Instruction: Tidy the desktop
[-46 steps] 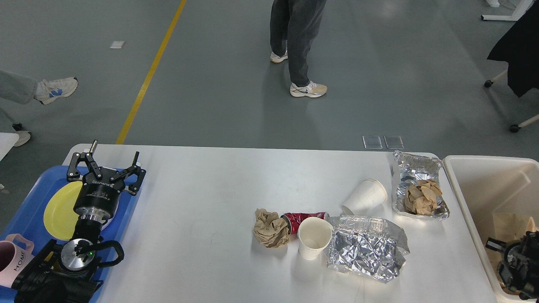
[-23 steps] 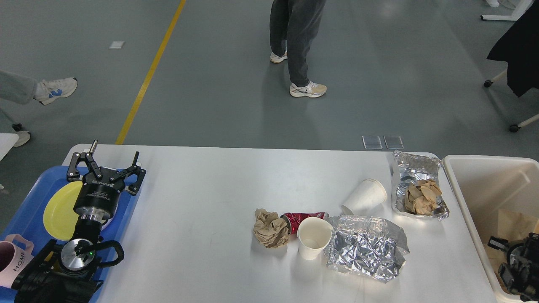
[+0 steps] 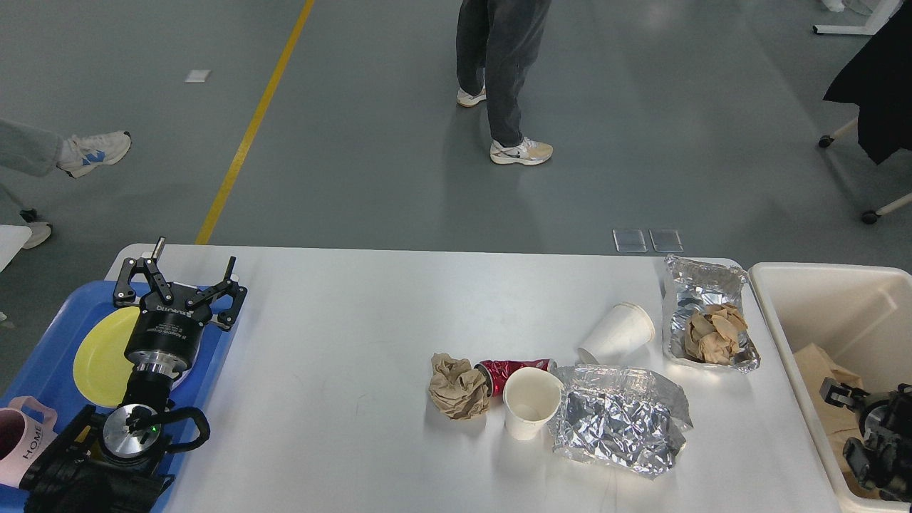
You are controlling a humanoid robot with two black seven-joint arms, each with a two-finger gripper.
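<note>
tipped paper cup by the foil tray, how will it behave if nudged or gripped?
The tipped cup lies on its side on the desktop, so a nudge would probably roll it in a curve, given its taper. It looks like thin, empty paper: likely light and easily crushed. Its mouth points toward the foil tray, which may stop it.

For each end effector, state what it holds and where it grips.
Left end effector: open, holding nothing. Right end effector: over the bin, too dark to tell.

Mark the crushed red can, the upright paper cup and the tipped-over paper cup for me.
crushed red can [image 3: 514, 370], head view, on its red side.
upright paper cup [image 3: 529, 422], head view, on its outer wall.
tipped-over paper cup [image 3: 618, 332], head view, on its side wall.
</note>
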